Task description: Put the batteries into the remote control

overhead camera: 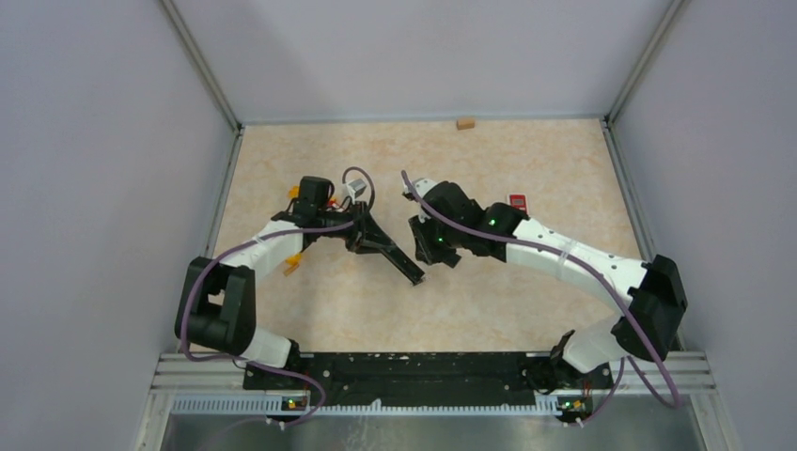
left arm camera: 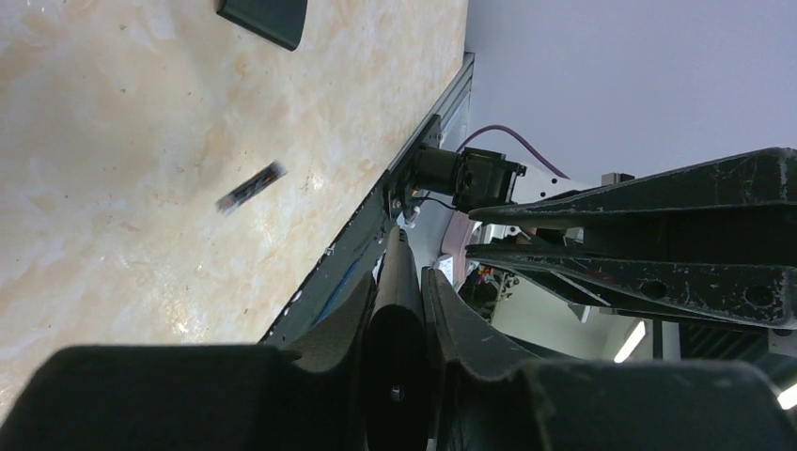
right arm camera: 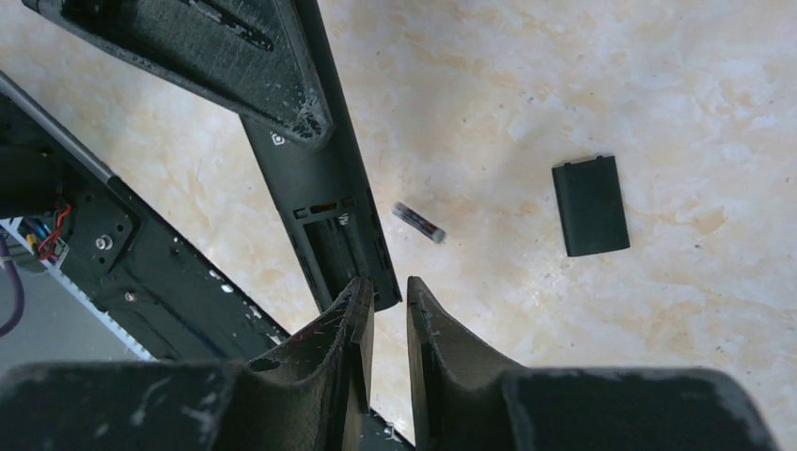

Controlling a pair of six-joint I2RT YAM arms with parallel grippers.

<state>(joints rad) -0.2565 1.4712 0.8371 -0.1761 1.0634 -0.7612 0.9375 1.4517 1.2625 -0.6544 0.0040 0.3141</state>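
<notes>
My left gripper (overhead camera: 362,231) is shut on the long black remote (overhead camera: 390,252), holding it slanted above the table. In the left wrist view the remote (left arm camera: 397,310) sits edge-on between the jaws. The right wrist view shows the remote (right arm camera: 320,188) with its battery bay (right arm camera: 340,240) uncovered; I cannot tell what is inside it. One small dark battery (right arm camera: 419,223) lies on the table beside the remote, and it looks blurred in the left wrist view (left arm camera: 250,187). My right gripper (right arm camera: 387,291) hovers at the remote's end, jaws slightly parted around nothing. Other batteries are out of view.
The black battery cover (right arm camera: 590,205) lies flat on the table right of the battery; its corner (left arm camera: 266,17) also shows in the left wrist view. A small red item (overhead camera: 516,200), a wooden block (overhead camera: 464,122) at the back wall and orange bits (overhead camera: 292,264) are on the table.
</notes>
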